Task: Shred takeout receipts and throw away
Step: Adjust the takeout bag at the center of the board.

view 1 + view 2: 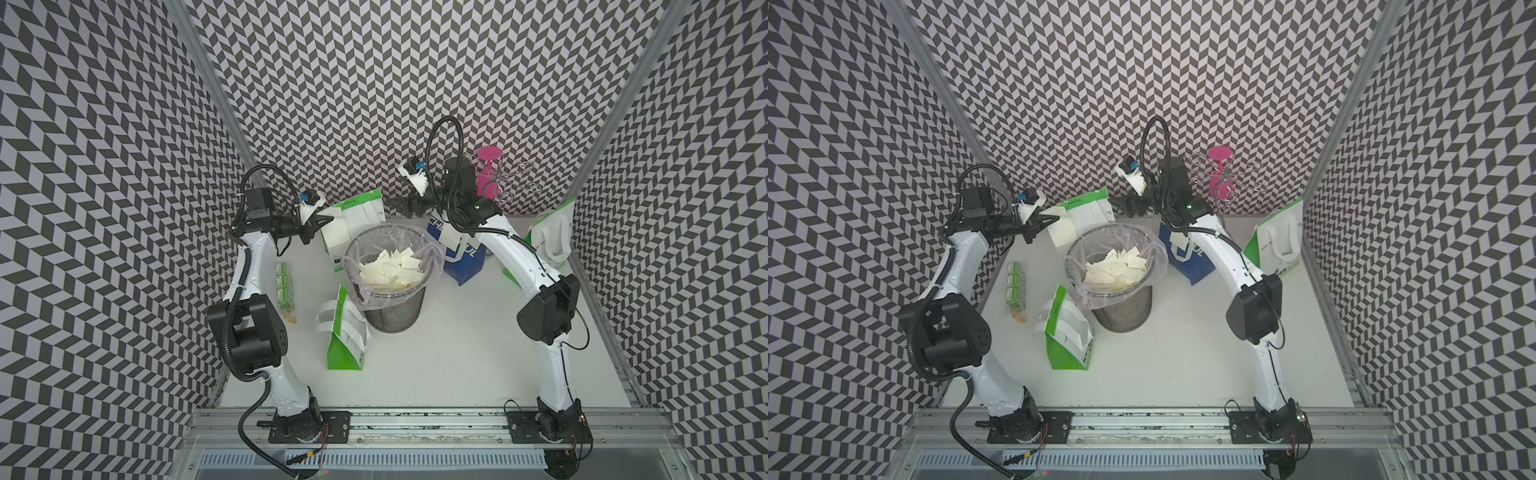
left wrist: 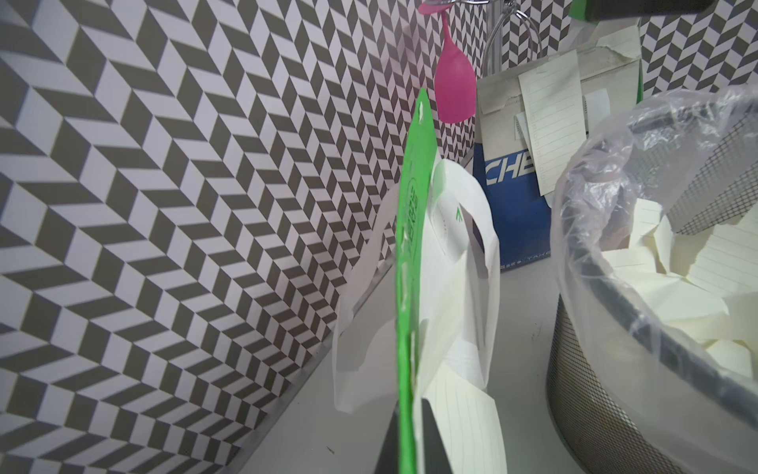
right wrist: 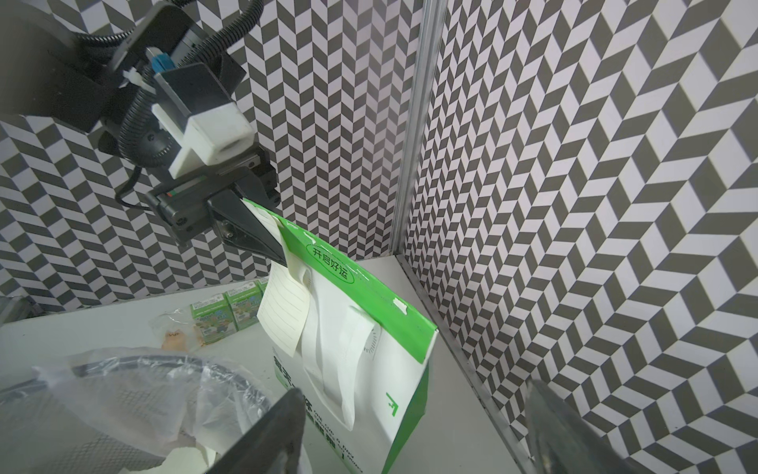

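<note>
Cream receipt hangs pinched in left tool.

There are three green-and-white bags, one blue bag, one bin with many torn scraps, at least two whole receipts, three green cartons and one pink glass.

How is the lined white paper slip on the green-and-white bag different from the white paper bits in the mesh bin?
The lined white paper slip is one whole long rectangle; the white paper bits are many small torn pieces. The slip hangs down the green-and-white bag, pinched at its top by the left gripper; the bits lie piled in the mesh bin. Both are pale lined paper.
</note>
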Controlling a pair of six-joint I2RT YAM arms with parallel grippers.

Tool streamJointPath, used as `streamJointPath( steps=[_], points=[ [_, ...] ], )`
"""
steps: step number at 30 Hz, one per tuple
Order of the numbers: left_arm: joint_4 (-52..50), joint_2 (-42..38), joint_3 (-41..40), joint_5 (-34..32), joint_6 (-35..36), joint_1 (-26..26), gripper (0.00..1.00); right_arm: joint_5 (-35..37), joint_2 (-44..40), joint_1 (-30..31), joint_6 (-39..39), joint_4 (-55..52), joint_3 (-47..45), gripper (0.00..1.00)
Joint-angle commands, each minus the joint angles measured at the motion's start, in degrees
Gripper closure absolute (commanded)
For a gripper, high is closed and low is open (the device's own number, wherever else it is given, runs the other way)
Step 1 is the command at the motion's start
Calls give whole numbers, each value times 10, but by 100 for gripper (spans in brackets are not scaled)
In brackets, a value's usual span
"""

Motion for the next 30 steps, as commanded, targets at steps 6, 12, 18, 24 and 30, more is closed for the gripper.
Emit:
streamJointPath(
  steps=[6, 12, 18, 24, 30],
  points=[
    [-100, 66, 138, 63, 89, -35, 100, -43, 28, -14, -20, 33, 15, 17],
    [-140, 101, 192, 80, 118, -52, 100, -53, 43, -29, -14, 46, 14, 17],
    [-173, 128, 227, 84, 132, -64, 100, -82, 51, -36, -7, 64, 7, 19],
    [-176, 138, 241, 88, 137, -76, 100, -126, 71, -39, 1, 75, 16, 30],
    [-168, 145, 251, 92, 132, -86, 100, -147, 87, -40, -2, 59, 27, 42]
  ],
)
